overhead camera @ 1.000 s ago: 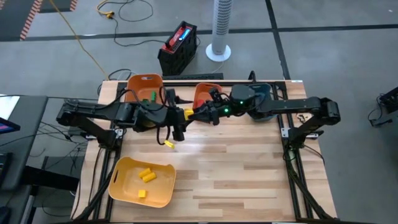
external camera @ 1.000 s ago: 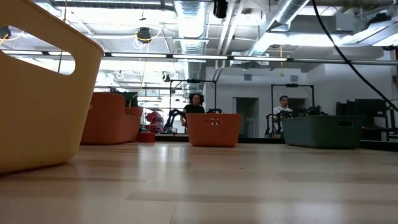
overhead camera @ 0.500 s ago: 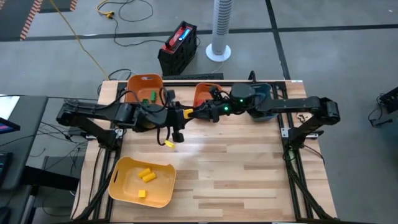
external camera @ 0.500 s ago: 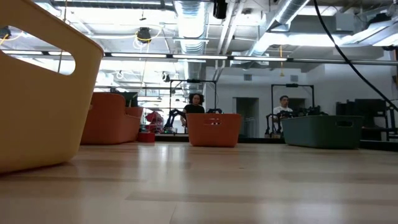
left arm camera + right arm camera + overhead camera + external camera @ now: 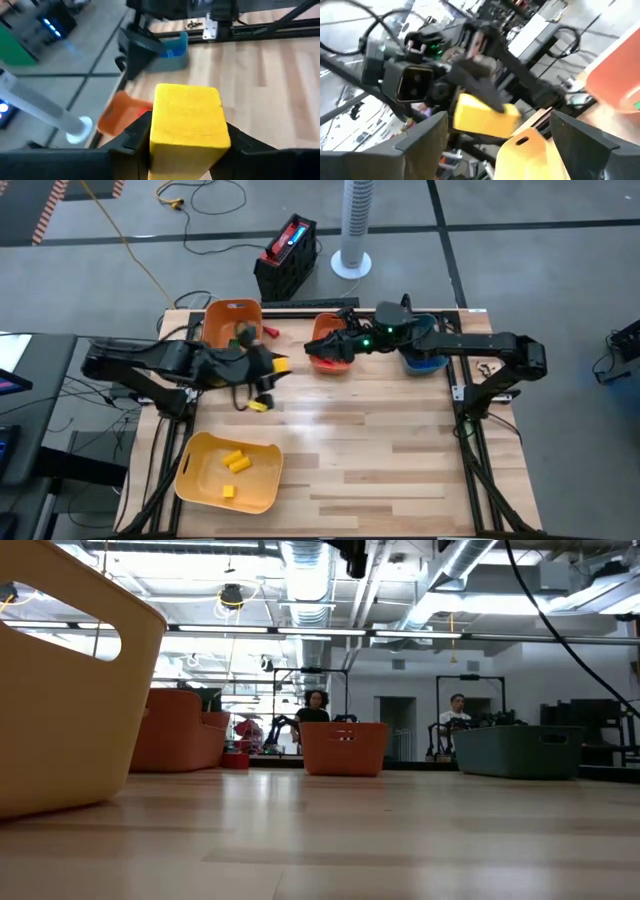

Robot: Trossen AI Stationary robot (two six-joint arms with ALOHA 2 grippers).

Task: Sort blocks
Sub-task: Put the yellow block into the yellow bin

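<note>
My left gripper (image 5: 276,367) is shut on a yellow block (image 5: 283,365), raised above the table between the far-left orange bin (image 5: 230,313) and the middle orange bin (image 5: 330,346). In the left wrist view the block (image 5: 186,117) fills the space between the fingers. My right gripper (image 5: 318,351) hangs open and holds nothing above the middle orange bin. Its wrist view looks between its spread fingers (image 5: 425,145) at the block (image 5: 485,116) in the other gripper. Several yellow blocks (image 5: 234,463) lie in the yellow bin (image 5: 262,492). My left gripper pinches the yellow block by two opposite side faces (image 5: 155,130), one finger on each side. The block's free end (image 5: 187,100) sticks out beyond the fingertips. The fingers reach roughly level, from the table's left, and the block is lifted clear of the table.
A teal bin (image 5: 428,330) with blue blocks stands at the far right. The far-left orange bin holds a green block (image 5: 243,333). A small yellow piece (image 5: 258,405) shows under the left arm. In the low view the yellow bin (image 5: 60,690) looms near left. Bare wood lies at centre and near right.
The two grippers, which were together at the yellow block near the table's far middle, have parted. The left one has carried the block toward the table's left edge. The right one has drawn back toward the far right, over the middle orange bin, without it.
</note>
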